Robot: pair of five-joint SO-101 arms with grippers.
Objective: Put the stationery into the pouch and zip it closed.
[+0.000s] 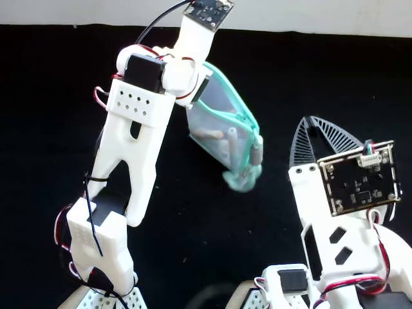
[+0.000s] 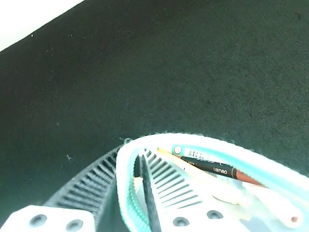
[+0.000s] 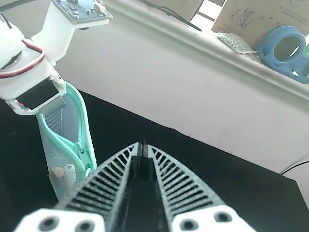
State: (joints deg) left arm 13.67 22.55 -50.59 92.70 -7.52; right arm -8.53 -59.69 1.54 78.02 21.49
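Right tool (image 3: 142, 145), closed, hangs beside the pouch (image 1: 222, 129), held above the worktop (image 1: 51, 64) by left tool (image 2: 137, 157) gripping its rim, pens (image 2: 217, 169) inside. Best to open right, pinch the zip pull (image 1: 256, 153) squarely, and draw along the teeth.

Grippers: two, left gripper (image 2: 140, 162) and right gripper (image 3: 141, 146). Pouch (image 1: 226, 119): one. In pouch: one dark pen (image 2: 217, 170), at least two pale pens (image 2: 227, 191); full count unclear. Boxes (image 3: 260, 19): two. Blue ring (image 3: 285, 48): one.
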